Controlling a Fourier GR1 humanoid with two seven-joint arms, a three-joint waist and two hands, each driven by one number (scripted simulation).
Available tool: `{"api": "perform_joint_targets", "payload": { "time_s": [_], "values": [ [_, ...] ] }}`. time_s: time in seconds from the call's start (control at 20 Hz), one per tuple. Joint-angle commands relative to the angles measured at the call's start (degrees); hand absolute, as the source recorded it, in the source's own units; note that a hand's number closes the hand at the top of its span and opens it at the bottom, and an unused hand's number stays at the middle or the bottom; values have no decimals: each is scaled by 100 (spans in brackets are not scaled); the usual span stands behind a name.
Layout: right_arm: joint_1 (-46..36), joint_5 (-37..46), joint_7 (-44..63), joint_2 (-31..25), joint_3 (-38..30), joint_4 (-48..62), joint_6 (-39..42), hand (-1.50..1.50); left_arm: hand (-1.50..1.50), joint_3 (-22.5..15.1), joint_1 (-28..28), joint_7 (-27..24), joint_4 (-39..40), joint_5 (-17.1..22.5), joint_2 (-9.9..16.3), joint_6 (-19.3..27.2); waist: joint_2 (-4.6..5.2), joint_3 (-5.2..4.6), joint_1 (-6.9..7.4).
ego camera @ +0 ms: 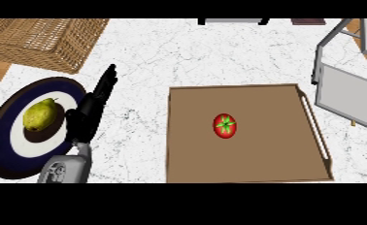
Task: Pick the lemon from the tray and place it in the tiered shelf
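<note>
The lemon (40,114), a single yellow-green fruit with a pear-like shape, lies on a plate (14,144) just to the left of the one hand in view, not on the tray. There is one plate, round with a dark blue rim and a white centre, one tray (247,163), one tomato (225,125), one wicker basket (50,42) and one tiered shelf (344,81). The left hand (91,106) is black, its fingers straight and together, pointing up and away from the grey forearm (66,168) at the lower edge; it holds nothing and stands beside the plate's right edge. The tray, a flat brown rectangle with a raised lip and a pale handle on its right side, lies to the right of the hand, with the red tomato, green-stemmed, near its middle. The woven basket sits beyond the hand, up and to the left. The grey metal shelf stands well to the right, past the tray. The tabletop (193,54) is white marble with dark veins.
</note>
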Motion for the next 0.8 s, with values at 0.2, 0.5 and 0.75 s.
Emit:
{"api": "perform_joint_targets", "payload": {
  "time_s": [0.2, 0.5, 0.75],
  "values": [
    [-477, -546, 468, -156, -431, -763, -309, -150, 0, 43, -145, -107, 243, -64, 10, 43, -15, 0, -42],
    [-112, -568, 1318, -993, -1223, -1352, 101, -150, 0, -89, 134, -114, 33, -106, -89, 78, -32, -1, -79],
    [889, -1058, 2212, -1118, -2081, -2165, 1335, -150, 0, 169, 43, -106, 132, 0, 52, 84, -54, -1, -219]
  ]
}}
